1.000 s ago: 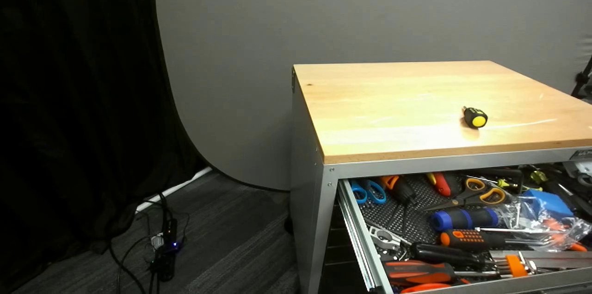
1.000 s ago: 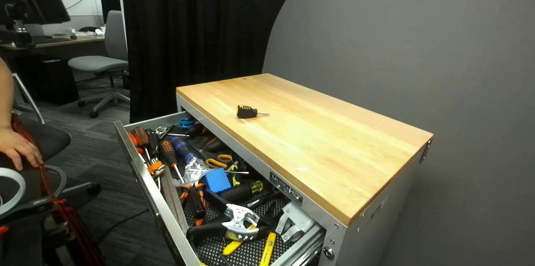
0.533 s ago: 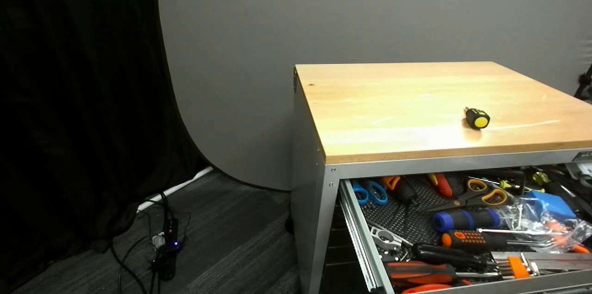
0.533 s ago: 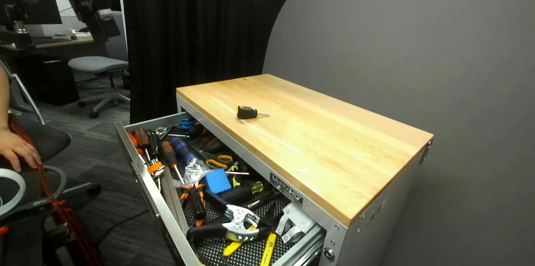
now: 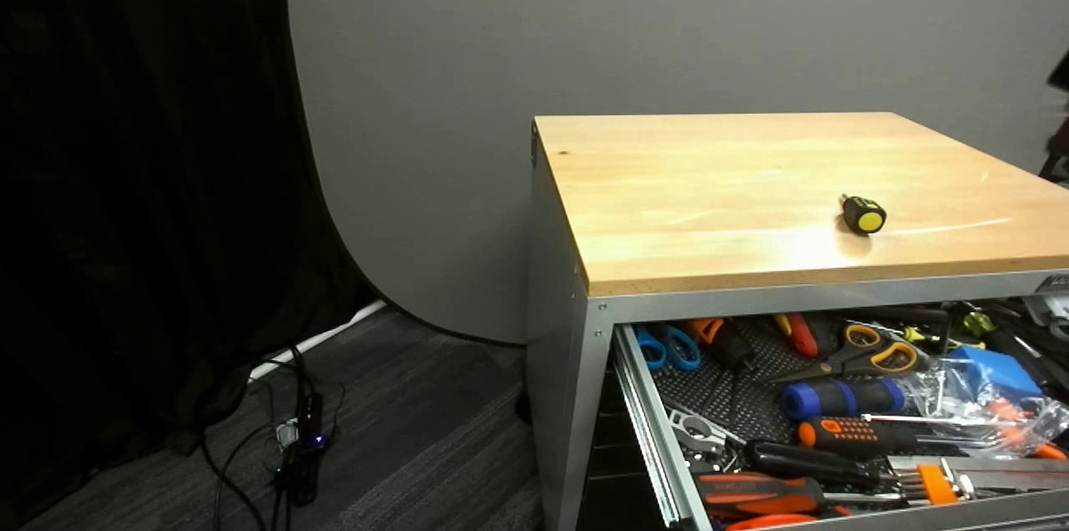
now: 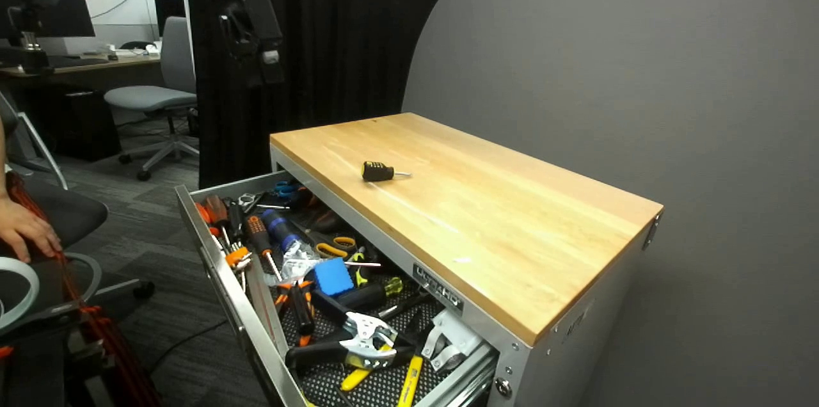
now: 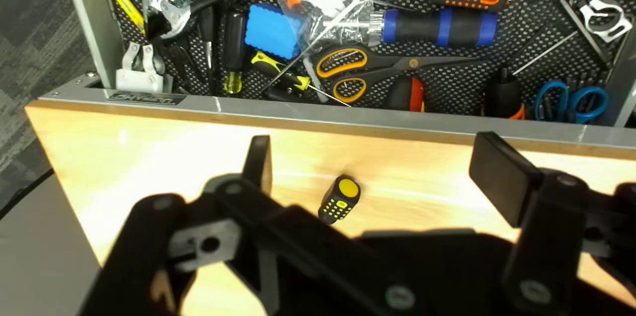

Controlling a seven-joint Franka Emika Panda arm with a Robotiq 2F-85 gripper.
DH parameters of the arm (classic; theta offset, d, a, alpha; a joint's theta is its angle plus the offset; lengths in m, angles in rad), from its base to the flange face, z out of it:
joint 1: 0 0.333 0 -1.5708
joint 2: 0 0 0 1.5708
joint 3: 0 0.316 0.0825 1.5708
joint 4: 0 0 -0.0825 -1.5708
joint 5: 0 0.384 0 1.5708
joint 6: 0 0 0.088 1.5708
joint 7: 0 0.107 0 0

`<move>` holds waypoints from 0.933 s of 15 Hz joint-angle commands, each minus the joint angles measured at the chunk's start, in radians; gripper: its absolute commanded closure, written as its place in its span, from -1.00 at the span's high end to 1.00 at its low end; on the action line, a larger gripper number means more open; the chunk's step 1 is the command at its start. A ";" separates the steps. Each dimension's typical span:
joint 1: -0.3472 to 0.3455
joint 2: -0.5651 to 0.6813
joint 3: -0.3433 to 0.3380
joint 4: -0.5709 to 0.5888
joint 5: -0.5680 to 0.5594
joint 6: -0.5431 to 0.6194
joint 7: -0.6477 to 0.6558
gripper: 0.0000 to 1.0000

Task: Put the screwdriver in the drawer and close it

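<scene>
The screwdriver, a stubby black and yellow tool, lies on its side on the wooden tabletop, near the edge above the drawer. It shows in both exterior views (image 5: 863,214) (image 6: 377,171) and in the wrist view (image 7: 340,199). The top drawer is pulled open; its side rail (image 5: 660,431) and front rim (image 6: 221,272) show. My gripper (image 6: 263,71) hangs in the air, well above the drawer's far end, left of the tabletop in that exterior view. In the wrist view my gripper (image 7: 380,164) is wide open and empty, with the screwdriver visible below through the gap.
Tools fill the drawer, among them scissors (image 6: 336,246), a blue block (image 6: 333,276) and a metal clamp (image 6: 370,336). The cabinet's wooden top (image 6: 486,215) overhangs the drawer's back part. A person's hand (image 6: 25,228) is at the left. A grey backdrop (image 5: 417,97) stands behind the cabinet.
My gripper has come in from the left edge of an exterior view and moved right, toward the cabinet. The screwdriver and the open drawer have not moved.
</scene>
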 commanded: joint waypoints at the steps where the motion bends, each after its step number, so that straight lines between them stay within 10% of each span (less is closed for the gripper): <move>1: 0.057 0.213 -0.056 0.157 -0.034 0.026 0.093 1.00; 14: 0.285 0.472 -0.312 0.336 -0.243 0.195 0.411 1.00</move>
